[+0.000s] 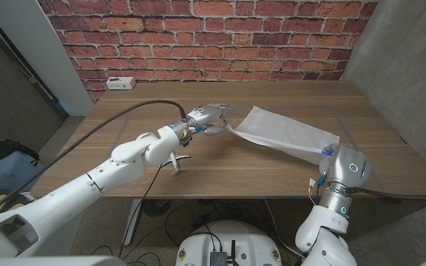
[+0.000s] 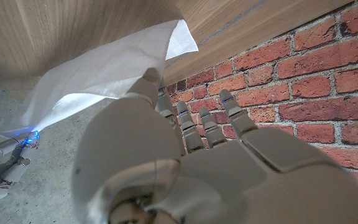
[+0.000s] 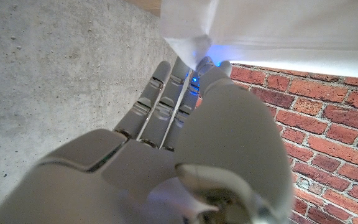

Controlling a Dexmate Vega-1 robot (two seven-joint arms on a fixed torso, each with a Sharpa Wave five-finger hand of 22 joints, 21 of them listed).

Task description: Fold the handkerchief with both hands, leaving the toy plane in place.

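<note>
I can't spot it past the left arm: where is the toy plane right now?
In the head view the toy plane sits on the table left of centre near the front edge, just beside the left forearm and well clear of the handkerchief.

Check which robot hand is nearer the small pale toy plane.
Left. The left robot hand holds the white cloth handkerchief just beyond the small pale toy plane; the right robot hand grips its far corner.

handkerchief [image 1: 283, 133]: white | table [image 1: 242, 166]: brown wood | wall [image 1: 198, 37]: red brick | plane [image 1: 176, 164]: perhaps silver
</note>
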